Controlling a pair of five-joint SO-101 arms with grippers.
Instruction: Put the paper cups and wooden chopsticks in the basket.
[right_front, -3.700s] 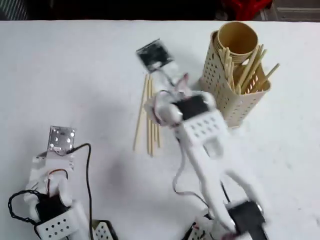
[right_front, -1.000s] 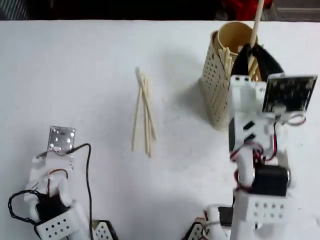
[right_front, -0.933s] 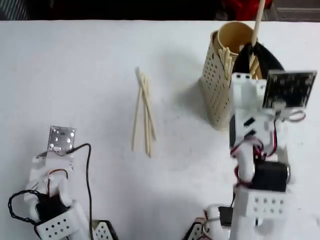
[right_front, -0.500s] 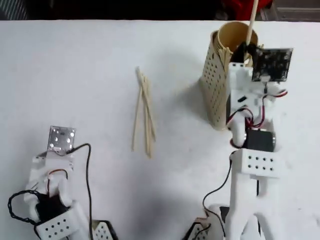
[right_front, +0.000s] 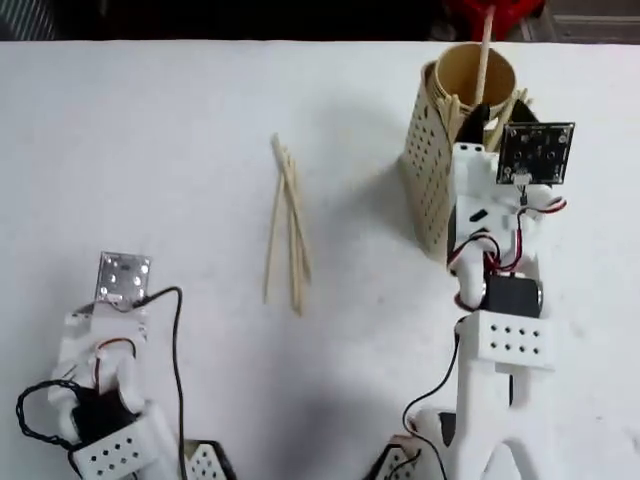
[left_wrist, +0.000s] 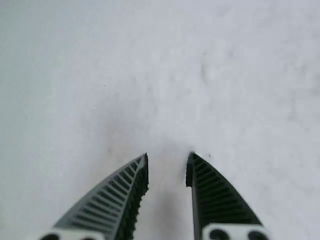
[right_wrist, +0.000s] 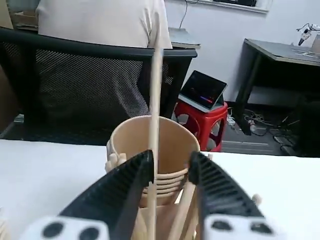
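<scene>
1. The right jaws hang just over the basket. They are spread a little. One chopstick stands straight up between them and leans on one jaw. The other jaw does not touch it, so it looks let go, not pinched.
2. The paper cups sit stacked in the basket, just past the right jaws. Some other chopsticks lean in the basket under the jaws.
3. The left jaws are spread too, with nothing between them. They hang just over the bare tabletop.
4. The loose chopsticks lie in a small bunch on the tabletop, well apart from both pairs of jaws.
5. What could go wrong: the tall chopstick may tip over the rim and fall out, because nothing pinches it. The right jaws are very near the cups, so a bump could push the basket over. The loose chopsticks are thin and cross each other, so they may roll or slip when pinched.
6. Hard to see: the bottom end of the tall chopstick is hidden behind the jaws, so I cannot tell if it is inside the basket. The arm covers part of the basket. I cannot count the cups or the loose chopsticks.
</scene>
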